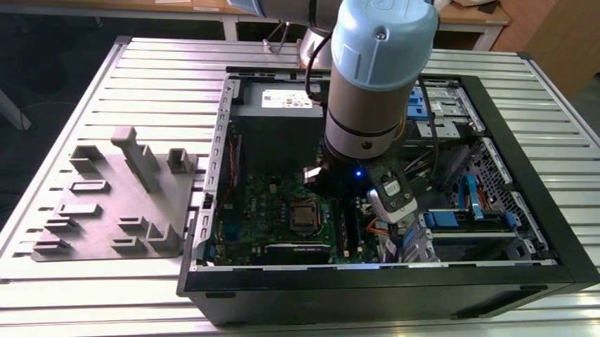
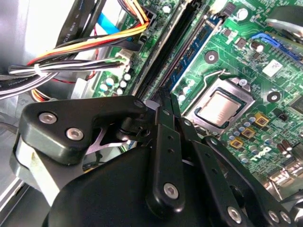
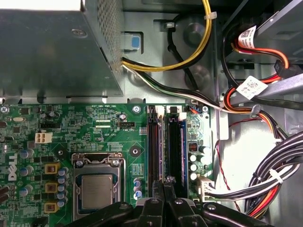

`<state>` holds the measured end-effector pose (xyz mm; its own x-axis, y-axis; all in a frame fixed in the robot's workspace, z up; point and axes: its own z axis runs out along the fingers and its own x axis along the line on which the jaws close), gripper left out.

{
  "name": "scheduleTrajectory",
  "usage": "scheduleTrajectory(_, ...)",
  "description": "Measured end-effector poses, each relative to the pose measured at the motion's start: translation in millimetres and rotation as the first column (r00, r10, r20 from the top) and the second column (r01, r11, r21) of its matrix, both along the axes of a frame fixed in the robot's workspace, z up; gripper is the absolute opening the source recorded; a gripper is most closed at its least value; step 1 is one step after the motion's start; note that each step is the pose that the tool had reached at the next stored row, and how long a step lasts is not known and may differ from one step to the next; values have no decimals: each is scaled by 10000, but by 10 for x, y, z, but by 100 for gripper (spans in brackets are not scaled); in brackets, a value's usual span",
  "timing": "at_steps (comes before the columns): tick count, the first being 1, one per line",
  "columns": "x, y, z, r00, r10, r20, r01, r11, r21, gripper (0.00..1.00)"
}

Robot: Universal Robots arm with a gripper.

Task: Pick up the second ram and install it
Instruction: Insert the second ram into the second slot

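Black claw [image 2: 165, 97] pressed together, tips atop second ram [image 2: 163, 52] standing on motherboard [image 2: 236, 61].

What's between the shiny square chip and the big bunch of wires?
In the first wrist view, long black memory slots lie side by side between the chip and the wires.

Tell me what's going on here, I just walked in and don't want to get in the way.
A robot arm reaches down into the open computer case. Its gripper sits right at the memory slots on the motherboard, next to the processor socket. Whether it holds a memory stick can't be made out. The grey fixture block lies outside on the table.
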<state>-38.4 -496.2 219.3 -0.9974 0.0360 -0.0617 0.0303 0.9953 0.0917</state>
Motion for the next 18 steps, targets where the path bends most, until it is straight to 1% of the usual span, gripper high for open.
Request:
scheduleTrajectory(4,0,1,-1,10000,0,1,0,10000,51,8)
scheduleTrajectory(18,0,-2,-56,10000,0,-1,0,10000,48,8)
